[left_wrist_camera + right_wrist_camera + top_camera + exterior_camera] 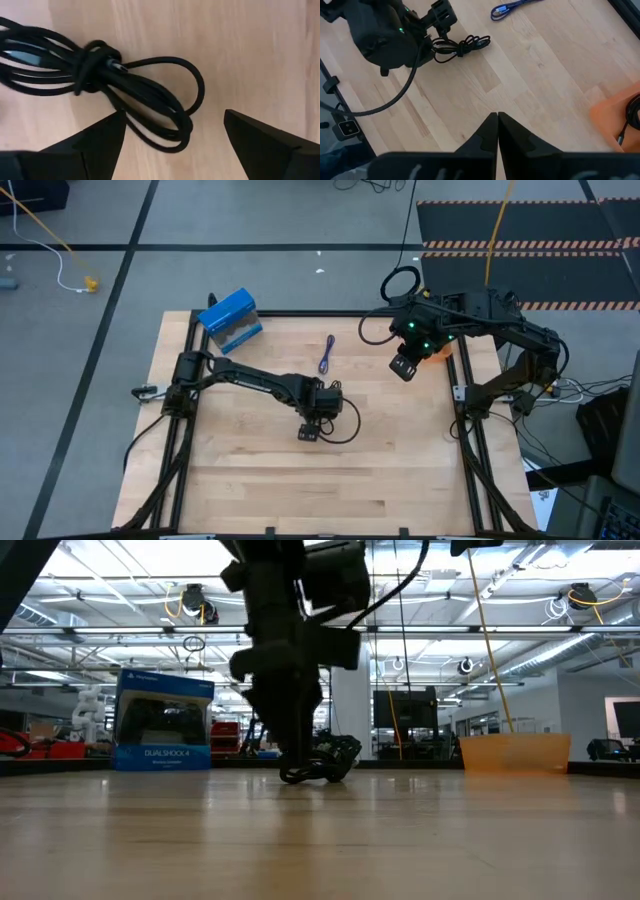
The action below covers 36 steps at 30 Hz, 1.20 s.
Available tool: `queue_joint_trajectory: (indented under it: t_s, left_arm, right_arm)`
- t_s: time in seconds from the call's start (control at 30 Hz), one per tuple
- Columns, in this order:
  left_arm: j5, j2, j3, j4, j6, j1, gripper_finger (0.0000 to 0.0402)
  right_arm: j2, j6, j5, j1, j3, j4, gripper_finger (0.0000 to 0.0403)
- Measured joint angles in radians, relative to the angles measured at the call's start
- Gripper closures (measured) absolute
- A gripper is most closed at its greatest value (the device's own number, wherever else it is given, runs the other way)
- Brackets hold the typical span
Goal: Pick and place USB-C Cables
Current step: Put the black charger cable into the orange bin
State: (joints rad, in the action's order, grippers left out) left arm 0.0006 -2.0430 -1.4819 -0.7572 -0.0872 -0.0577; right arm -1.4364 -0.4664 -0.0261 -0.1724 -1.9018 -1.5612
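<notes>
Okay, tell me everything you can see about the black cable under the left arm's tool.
The black USB-C cable is a thin, matte, rubbery-looking cord wound into a loose coil and cinched by a wrap of its own length, with one metal-tipped plug poking from the knot. It lies flat on the wooden table, near the middle. The left tool stands open over it, one loop reaching between the fingers; whether a finger touches it I cannot tell.

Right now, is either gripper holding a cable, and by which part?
Nothing is held. The left gripper is open over the black cable lying on the table; the right gripper is shut and empty.
</notes>
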Motion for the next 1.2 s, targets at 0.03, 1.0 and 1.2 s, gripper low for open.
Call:
queue_joint_trajectory:
  t_s: [0.03, 1.0, 1.2]
  left_arm:
    - [0.0, 0.0, 0.016, 0.021, 0.003, -0.003, 0.0064]
    - [-0.012, 0.022, 0.129, 0.335, 0.01, -0.047, 0.0169]
    - [0.001, 0.031, 0.129, 0.356, 0.019, -0.048, 0.0128]
  right_arm:
    - [0.0, 0.0, 0.0, 0.0, 0.0, 0.0, 0.0399]
    - [0.0, -0.011, 0.0, 0.0, 0.0, 0.001, 0.0399]
    - [0.0, -0.019, 0.0, 0.0, 0.0, 0.008, 0.0399]
